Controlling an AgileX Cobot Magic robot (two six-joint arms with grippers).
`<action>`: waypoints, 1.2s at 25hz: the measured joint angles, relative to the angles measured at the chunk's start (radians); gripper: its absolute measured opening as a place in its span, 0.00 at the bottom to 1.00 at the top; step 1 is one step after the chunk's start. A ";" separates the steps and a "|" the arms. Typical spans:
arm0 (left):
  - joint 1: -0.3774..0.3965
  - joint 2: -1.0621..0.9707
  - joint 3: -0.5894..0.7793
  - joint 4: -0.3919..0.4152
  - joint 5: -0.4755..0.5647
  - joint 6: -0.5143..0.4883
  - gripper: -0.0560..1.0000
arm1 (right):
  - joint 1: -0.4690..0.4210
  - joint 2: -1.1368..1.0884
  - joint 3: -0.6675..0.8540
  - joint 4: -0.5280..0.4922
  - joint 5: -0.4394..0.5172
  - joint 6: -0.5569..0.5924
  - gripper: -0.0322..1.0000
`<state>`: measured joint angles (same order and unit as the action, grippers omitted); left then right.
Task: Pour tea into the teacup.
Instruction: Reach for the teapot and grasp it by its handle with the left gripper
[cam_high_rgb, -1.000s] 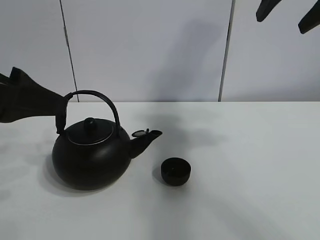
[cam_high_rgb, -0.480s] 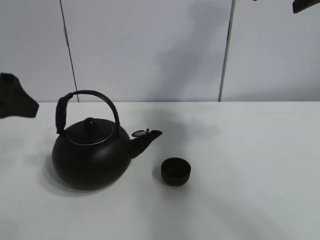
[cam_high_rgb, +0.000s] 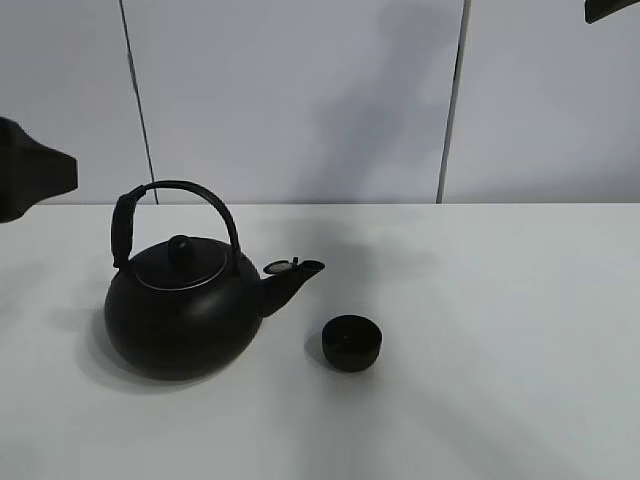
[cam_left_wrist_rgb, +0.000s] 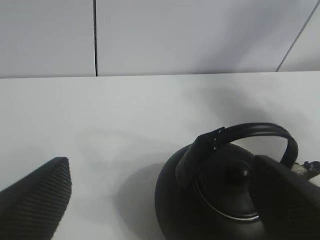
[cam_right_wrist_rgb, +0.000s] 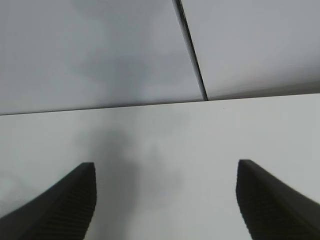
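Kettle (cam_high_rgb: 180, 310) stood ungrasped on the desk (cam_high_rgb: 500, 300), the teacup (cam_high_rgb: 352, 342) right of its spout; left tool (cam_left_wrist_rgb: 161, 162) and right tool (cam_right_wrist_rgb: 165, 166) hung spread and empty; the cup's fill was unclear, so pouring was possibly unstarted

Matte black gripper fingers (cam_left_wrist_rgb: 35, 200), finely ribbed, wedge-shaped, tapering to blunt tips.

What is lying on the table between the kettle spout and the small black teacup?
Nothing: only bare white table separates spout and teacup, per the exterior high view.
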<state>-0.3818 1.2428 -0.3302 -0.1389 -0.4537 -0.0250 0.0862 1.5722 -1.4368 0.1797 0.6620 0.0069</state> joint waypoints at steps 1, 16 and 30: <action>0.000 0.000 0.012 0.005 -0.009 0.002 0.71 | 0.000 0.000 0.000 0.000 0.000 0.000 0.55; 0.000 0.270 0.031 0.184 -0.340 -0.039 0.71 | 0.000 0.000 0.000 0.039 0.021 0.000 0.55; 0.000 0.516 0.029 0.198 -0.660 -0.030 0.63 | 0.000 0.000 0.000 0.065 0.100 0.000 0.55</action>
<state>-0.3818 1.7589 -0.3014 0.0592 -1.1133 -0.0548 0.0862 1.5722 -1.4368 0.2445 0.7619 0.0069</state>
